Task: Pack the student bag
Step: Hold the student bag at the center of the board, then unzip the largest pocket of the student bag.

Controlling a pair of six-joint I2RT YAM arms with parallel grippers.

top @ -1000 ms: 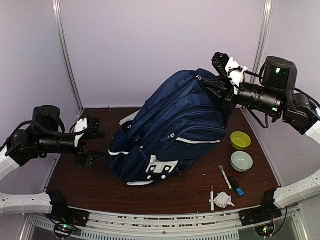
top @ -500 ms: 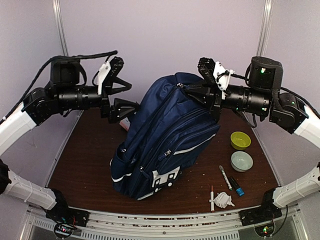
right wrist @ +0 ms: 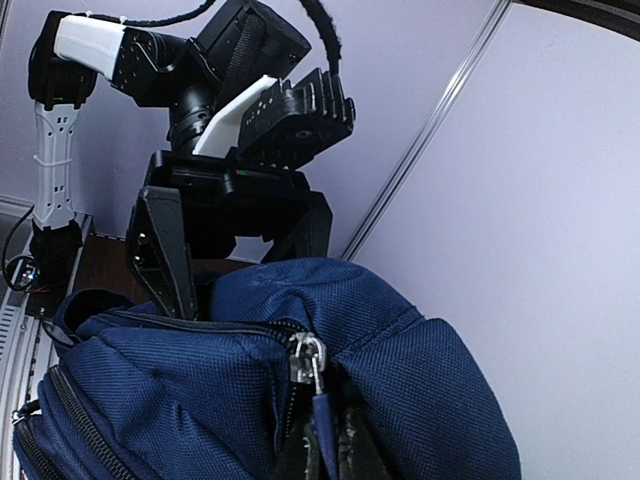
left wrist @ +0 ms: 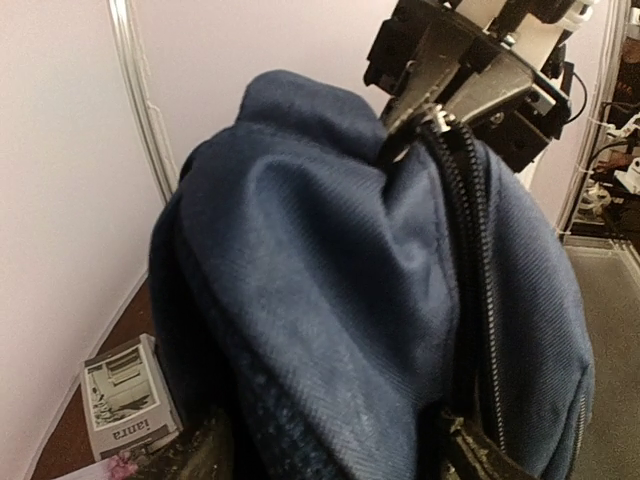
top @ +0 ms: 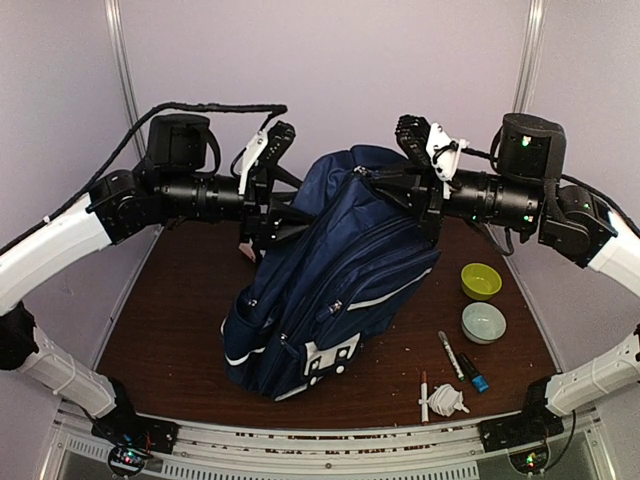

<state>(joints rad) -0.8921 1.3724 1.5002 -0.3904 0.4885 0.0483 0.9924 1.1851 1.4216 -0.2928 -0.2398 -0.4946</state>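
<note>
The student bag (top: 335, 285), a big navy backpack with a white stripe, stands tilted in the middle of the table, its top lifted. My right gripper (top: 408, 188) is shut on the blue zipper pull (right wrist: 322, 405) at the bag's top, just below the metal slider (right wrist: 308, 357). My left gripper (top: 290, 215) stands open against the upper left side of the bag. Its two fingers (left wrist: 190, 452) straddle a fold of the navy fabric (left wrist: 330, 300). The left wrist view shows the right gripper (left wrist: 440, 105) pinching the pull at the end of the zipper track.
A small printed box (left wrist: 125, 395) lies on the table behind the bag's left side. At the right stand a yellow-green bowl (top: 481, 280) and a pale bowl (top: 483, 322). Near the front edge lie markers (top: 450, 352) and a white bundle (top: 447, 400).
The left arm rose from low at the table's left and swung right until its open jaws reached the bag's top. The right gripper pulled the bag more upright, then held still.
</note>
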